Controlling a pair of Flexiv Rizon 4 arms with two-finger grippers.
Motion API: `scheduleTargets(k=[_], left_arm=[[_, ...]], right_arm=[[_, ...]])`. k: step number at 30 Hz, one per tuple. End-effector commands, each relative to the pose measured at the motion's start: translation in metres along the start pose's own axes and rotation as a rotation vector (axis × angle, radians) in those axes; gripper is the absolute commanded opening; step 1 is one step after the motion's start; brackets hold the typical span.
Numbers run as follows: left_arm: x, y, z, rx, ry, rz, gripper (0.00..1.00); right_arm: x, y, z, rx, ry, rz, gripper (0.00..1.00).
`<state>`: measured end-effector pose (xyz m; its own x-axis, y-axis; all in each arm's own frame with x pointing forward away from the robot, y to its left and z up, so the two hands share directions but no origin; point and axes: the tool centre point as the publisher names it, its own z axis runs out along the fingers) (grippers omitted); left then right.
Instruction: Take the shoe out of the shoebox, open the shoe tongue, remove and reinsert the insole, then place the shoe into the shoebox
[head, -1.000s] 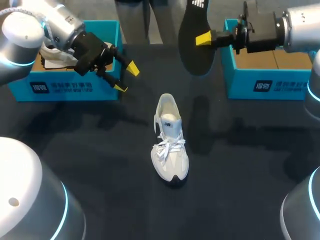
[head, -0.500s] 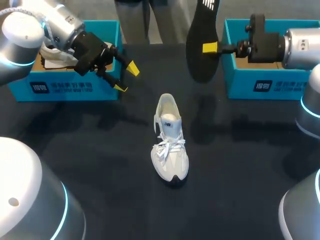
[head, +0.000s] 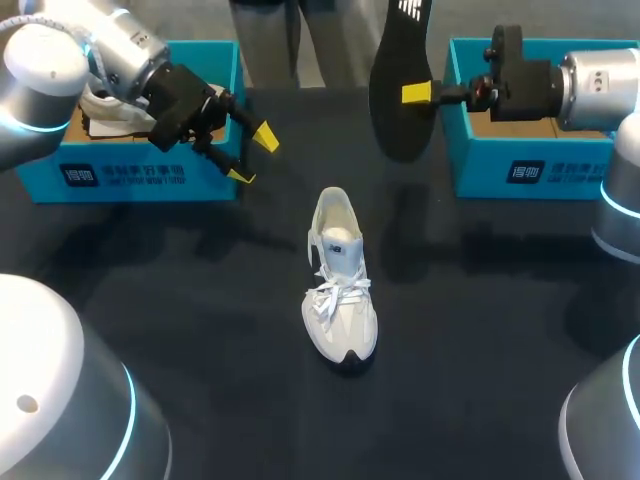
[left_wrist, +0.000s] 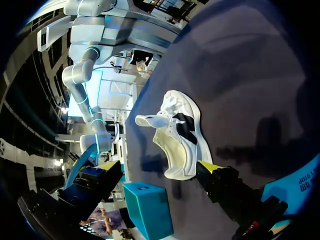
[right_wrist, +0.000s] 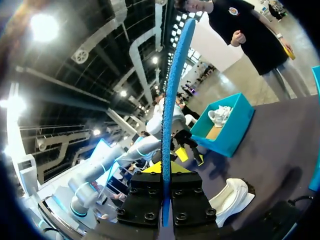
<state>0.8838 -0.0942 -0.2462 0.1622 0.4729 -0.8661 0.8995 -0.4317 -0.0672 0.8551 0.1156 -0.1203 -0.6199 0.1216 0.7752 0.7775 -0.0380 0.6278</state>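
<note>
Right gripper (head: 415, 93): clamped on the black insole (head: 400, 115), held upright above the tabletop's far edge. Left gripper (head: 252, 155): spread wide, empty, beside the far-left shoebox (head: 120, 172). White shoe (head: 338, 280) at mid-tabletop, laces toward the near edge. Seemingly mid-step, insole removed. Next: tilting the insole down and sliding it into the shoe's opening, perhaps with the shoe steadied.

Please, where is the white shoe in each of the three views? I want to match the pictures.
Head view: shoe at the table's middle, toe toward the camera.
Left wrist view: on the table, ahead of the yellow fingertip.
Right wrist view: partly seen on the table, beside the gripper holding the insole.
Landmark: the shoebox with the second shoe, in head and right wrist views.
</note>
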Motion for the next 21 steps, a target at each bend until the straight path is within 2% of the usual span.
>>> scheduleTargets(k=[1, 8, 14, 21], left_arm=[[0.0, 0.0, 0.0, 0.0, 0.003, 0.001, 1.0], [0.006, 0.006, 0.001, -0.009, -0.033, -0.018, 1.0], [0.017, 0.011, 0.003, -0.013, -0.016, -0.029, 1.0], [0.017, 0.017, 0.0, -0.007, 0.008, -0.018, 1.0]], right_arm=[[-0.006, 0.004, 0.007, -0.016, -0.01, -0.043, 0.0], [-0.017, 0.008, 0.016, -0.027, -0.005, -0.087, 0.0], [-0.026, 0.005, 0.024, -0.03, -0.008, -0.121, 0.0], [-0.038, 0.001, 0.032, -0.006, -0.033, -0.191, 0.0]])
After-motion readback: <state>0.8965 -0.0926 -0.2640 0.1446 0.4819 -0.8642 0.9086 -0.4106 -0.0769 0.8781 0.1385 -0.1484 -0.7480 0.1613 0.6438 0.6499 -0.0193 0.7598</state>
